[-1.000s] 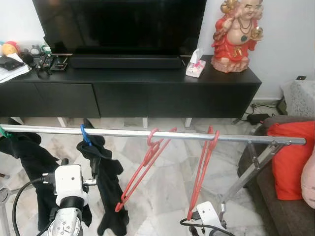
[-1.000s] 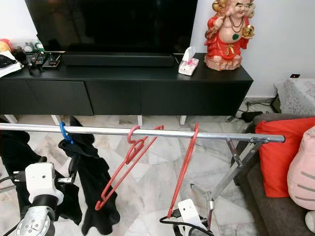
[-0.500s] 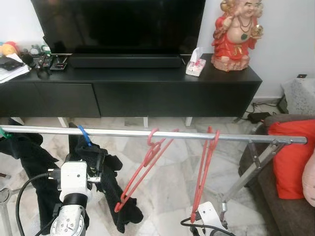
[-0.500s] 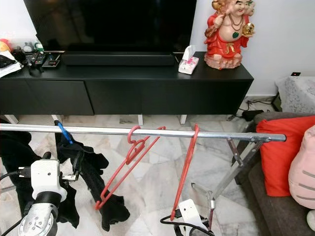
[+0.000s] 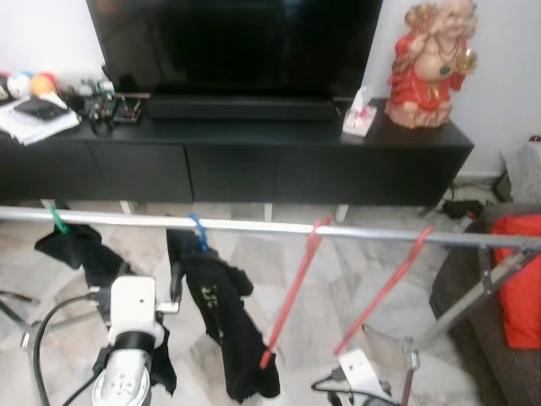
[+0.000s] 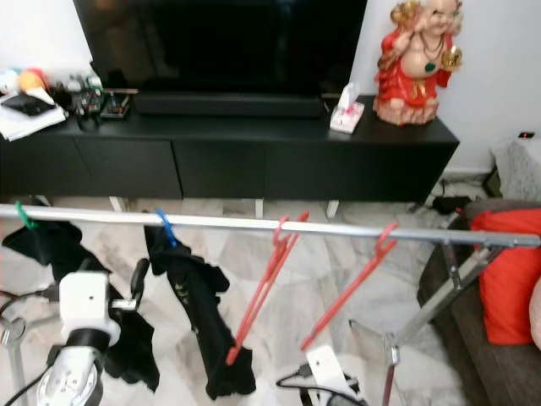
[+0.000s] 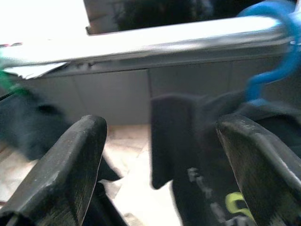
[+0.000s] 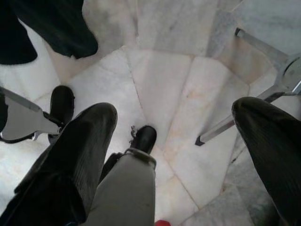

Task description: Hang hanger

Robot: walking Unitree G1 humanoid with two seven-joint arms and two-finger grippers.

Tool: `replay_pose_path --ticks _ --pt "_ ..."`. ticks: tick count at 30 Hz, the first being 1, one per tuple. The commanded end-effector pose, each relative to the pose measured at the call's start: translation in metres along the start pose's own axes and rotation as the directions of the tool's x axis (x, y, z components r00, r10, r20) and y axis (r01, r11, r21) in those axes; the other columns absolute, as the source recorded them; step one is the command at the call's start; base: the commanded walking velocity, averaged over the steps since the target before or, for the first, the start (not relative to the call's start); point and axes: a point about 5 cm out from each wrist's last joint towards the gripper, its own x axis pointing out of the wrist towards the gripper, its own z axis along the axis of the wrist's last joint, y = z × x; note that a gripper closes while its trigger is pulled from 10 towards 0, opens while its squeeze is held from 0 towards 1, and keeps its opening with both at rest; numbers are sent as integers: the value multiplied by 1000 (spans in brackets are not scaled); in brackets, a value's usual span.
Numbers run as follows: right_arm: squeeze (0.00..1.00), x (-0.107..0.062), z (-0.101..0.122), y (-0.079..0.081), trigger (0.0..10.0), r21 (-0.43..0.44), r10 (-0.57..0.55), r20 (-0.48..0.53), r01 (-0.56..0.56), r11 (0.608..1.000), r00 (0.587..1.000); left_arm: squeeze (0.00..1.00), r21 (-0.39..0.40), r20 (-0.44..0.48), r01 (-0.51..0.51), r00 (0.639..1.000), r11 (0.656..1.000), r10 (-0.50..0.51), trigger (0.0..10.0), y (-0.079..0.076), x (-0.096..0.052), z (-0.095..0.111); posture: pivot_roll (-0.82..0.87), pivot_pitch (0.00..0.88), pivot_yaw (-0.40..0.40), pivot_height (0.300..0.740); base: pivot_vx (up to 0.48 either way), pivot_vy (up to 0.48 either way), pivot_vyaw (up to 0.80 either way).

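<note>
Marble floor [image 6: 334,262] under a steel rail [image 5: 254,227]; the blue hanger [image 5: 199,232] hooks over it bearing black clothes, so the left pincer [image 7: 160,155], fingers apart, sits just beside, right pincer [image 8: 174,141] spread too.

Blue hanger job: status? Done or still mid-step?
Looks done: the blue hanger with its black garment is hooked on the rail, beside two empty red hangers. In hand: nothing; the left gripper is open below the rail, facing the garment. The right gripper is open, pointing at the floor. Left: only pulling the left arm away.
</note>
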Motion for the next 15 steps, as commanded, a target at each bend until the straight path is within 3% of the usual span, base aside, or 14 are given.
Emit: replay_pose_path --ticks 1,8,15 --pt "0 0 1 3 10000 1 8 0 -8 1000 1000 0 5 -5 5 1000 1000 -5 10000 0 0 0 -38 0 -7 740 0 360 0" --pt "0 0 1 4 10000 0 12 -2 -12 1000 1000 0 3 -1 23 1000 1000 -23 10000 -2 1 1 -33 0 -8 740 0 349 0" --pt "0 1 2 4 10000 -4 16 -2 -16 1000 1000 0 13 -3 23 1000 1000 -23 10000 -2 1 2 -30 0 -10 740 0 0 0"
